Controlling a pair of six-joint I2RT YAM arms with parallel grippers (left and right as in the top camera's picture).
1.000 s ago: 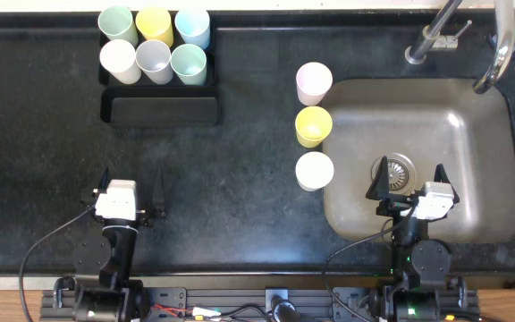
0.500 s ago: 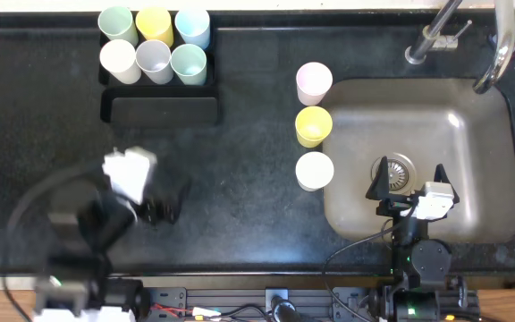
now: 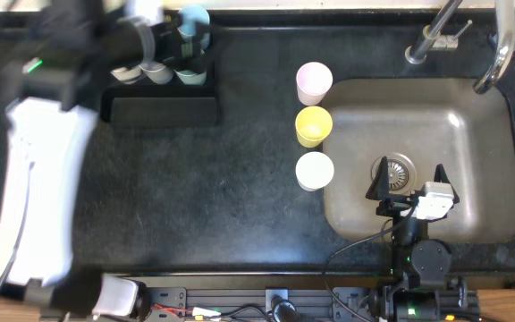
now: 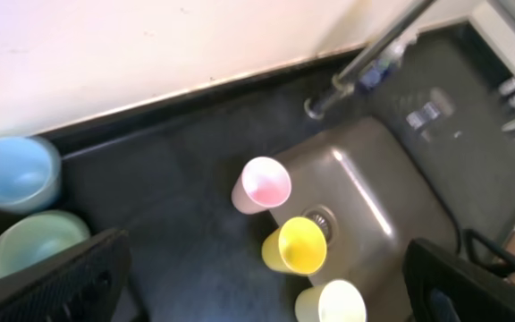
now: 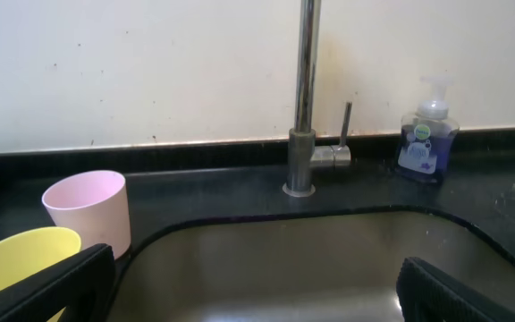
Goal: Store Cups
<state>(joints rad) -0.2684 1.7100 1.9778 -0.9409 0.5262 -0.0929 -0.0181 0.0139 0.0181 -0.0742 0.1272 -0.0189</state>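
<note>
Wide clear lane on the counter (image 3: 249, 161) between the rack (image 3: 161, 110) and the cup column. There the pink cup (image 3: 314, 81), yellow cup (image 3: 313, 125) and white cup (image 3: 314, 170) stand close together along the sink (image 3: 472, 116) rim, gaps tight. The left arm (image 3: 43, 152) hangs over the rack's cups. The faucet (image 3: 436, 31) blocks behind the sink.

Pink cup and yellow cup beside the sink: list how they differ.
Colour: the pink cup is pale pink, the yellow cup bright yellow. Place: the pink cup ends the row nearest the faucet; the yellow cup stands between it and the white cup. Shared: both stand upright, mouth up, on the dark counter beside the sink, alike in shape.
</note>
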